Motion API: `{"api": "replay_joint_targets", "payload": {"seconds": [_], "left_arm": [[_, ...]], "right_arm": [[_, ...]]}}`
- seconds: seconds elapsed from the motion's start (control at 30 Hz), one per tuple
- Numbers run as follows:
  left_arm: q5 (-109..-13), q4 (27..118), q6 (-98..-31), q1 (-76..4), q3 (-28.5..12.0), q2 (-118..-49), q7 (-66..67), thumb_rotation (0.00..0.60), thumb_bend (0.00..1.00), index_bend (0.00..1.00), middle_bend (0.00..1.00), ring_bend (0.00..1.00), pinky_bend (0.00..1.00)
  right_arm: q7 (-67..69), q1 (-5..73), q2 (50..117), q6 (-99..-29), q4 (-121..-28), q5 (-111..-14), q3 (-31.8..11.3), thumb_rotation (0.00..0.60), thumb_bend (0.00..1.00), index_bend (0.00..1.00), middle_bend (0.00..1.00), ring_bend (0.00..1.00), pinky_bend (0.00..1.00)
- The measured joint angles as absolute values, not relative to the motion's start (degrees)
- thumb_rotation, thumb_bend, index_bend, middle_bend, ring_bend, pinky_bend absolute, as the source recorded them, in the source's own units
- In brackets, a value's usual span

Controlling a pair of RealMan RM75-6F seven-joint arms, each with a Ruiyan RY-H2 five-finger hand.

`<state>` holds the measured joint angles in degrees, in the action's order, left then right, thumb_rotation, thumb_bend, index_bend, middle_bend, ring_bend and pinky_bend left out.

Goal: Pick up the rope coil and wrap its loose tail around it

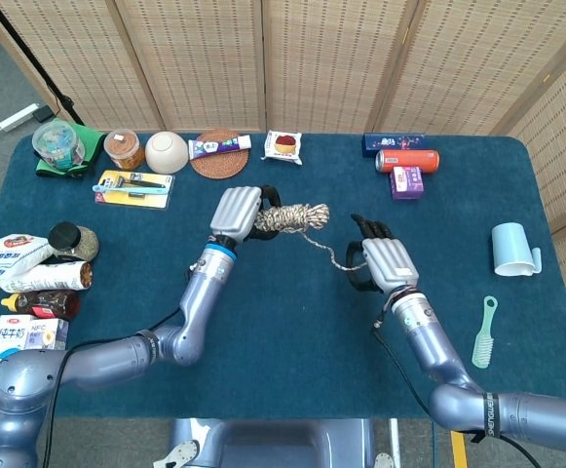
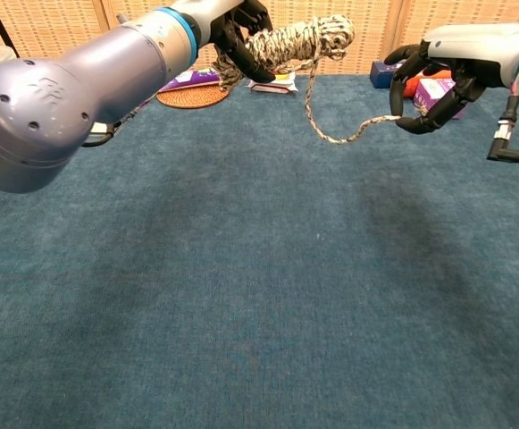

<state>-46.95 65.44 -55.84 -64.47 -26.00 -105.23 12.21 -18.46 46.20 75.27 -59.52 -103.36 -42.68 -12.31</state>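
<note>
While the left hand grasps the braided rope coil (a speckled bundle), right hand pinches its loose tail.

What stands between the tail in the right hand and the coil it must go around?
Nothing visible. The left hand holds the coil in the air, and the tail hangs slack across open space to the right hand; both are above the table.

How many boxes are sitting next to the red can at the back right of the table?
2: a dark blue box lies just behind the red can, and a small purple box sits just in front of it. None looks hidden.
</note>
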Motion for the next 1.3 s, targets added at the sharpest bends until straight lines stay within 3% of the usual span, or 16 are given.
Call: {"api": "replay_joint_targets", "payload": {"seconds": [0.67,1.07,1.3], "left_arm": [[-44.15,54.52,-55.95,-69.16,-28.18,-111.49,20.64,0.600,0.46,0.63,0.49,0.51,0.61],[-45.36,48.92,-54.40,-69.85,-26.68,-115.05,22.05,0.600,0.46,0.63,0.49,0.51,0.61],[-48.14,45.70,-53.34,-70.12,-24.74,-117.12,22.69,0.600,0.46,0.63,0.49,0.51,0.61]], "right_arm": [[-8.73,44.38,65.00,-46.92,-114.07,-52.88,-10.26,0.600,0.49,0.70,0.00,0.00,0.00],[-3.61,48.24,61.52,-42.20,-119.49,-53.57,-14.44,0.600,0.49,0.70,0.00,0.00,0.00],[-2.67,53.20,63.08,-42.77,-120.44,-46.61,-18.22,0.600,0.49,0.71,0.00,0.00,0.00]]}}
